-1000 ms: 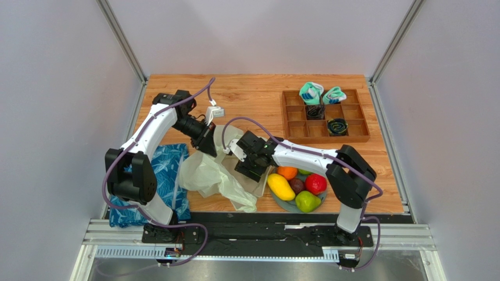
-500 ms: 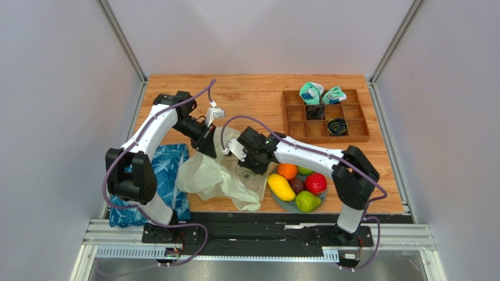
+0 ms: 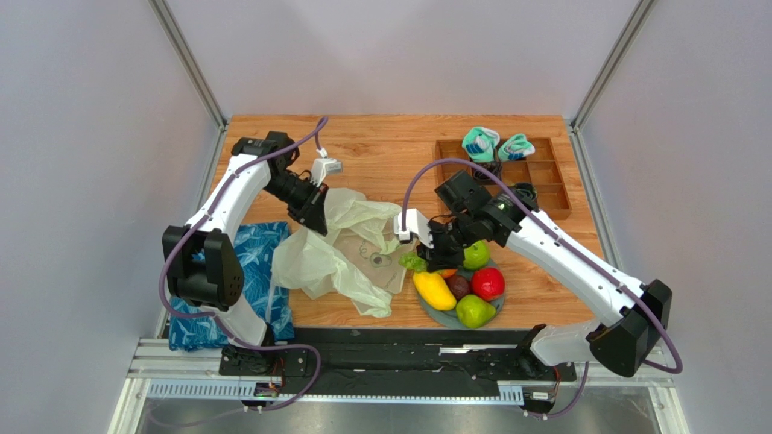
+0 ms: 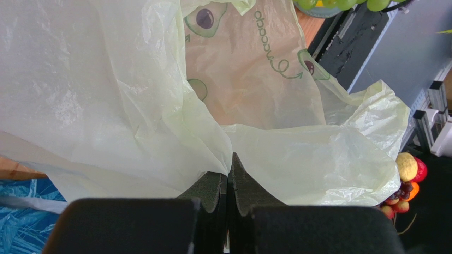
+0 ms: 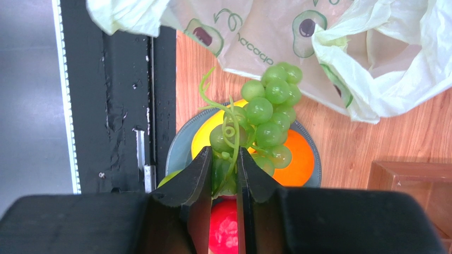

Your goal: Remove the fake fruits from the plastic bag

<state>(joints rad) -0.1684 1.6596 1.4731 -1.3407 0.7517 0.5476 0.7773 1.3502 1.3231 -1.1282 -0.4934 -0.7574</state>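
Two grips are set: the left gripper (image 4: pixel 229 165) is clamped on a fold of the plastic bag (image 4: pixel 132 106) at lower centre, and the right gripper (image 5: pixel 224 164) pinches the grape bunch (image 5: pixel 268 114) by its stem over the plate (image 5: pixel 175 153), so lower the bunch fully before releasing.

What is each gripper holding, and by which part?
The left gripper pinches a fold of the plastic bag; the right gripper holds the green grape bunch by its stem end.

The left arm (image 3: pixel 226 194) and right arm (image 3: pixel 562 258) had smooth white links between bulky black joints. A purple cable (image 3: pixel 421 170) ran along each, and the fingers (image 4: pixel 209 191) were black and wedge-shaped.
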